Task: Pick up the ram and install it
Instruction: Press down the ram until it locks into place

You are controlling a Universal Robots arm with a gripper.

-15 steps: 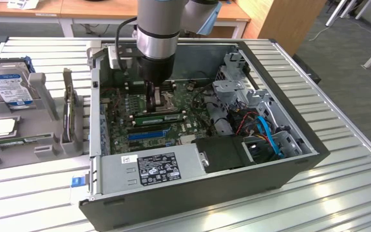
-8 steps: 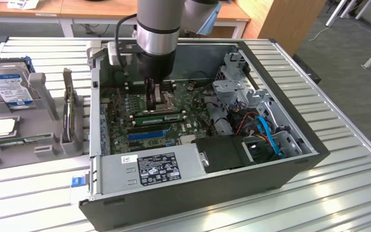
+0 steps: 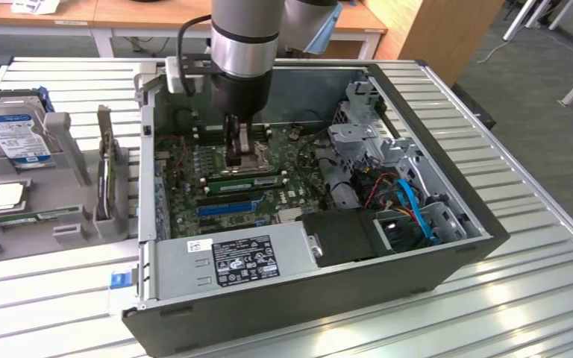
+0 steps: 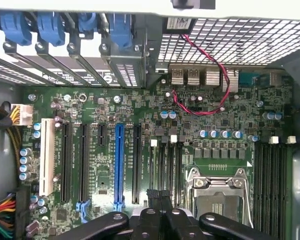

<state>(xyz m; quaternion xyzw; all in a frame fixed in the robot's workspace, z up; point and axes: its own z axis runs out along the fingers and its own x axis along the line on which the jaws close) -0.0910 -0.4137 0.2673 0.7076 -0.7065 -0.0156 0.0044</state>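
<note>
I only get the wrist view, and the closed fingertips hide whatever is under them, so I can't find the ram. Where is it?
Observer: In the exterior view the green ram lies along a memory slot directly under the gripper. I cannot tell whether they touch.
Operator: What's outside the computer?
Observer: A hard drive stands in a grey holder, on the exterior view's left of the case.
Operator: Anything else in that holder?
Observer: A square silver processor chip lies flat in it.
</note>
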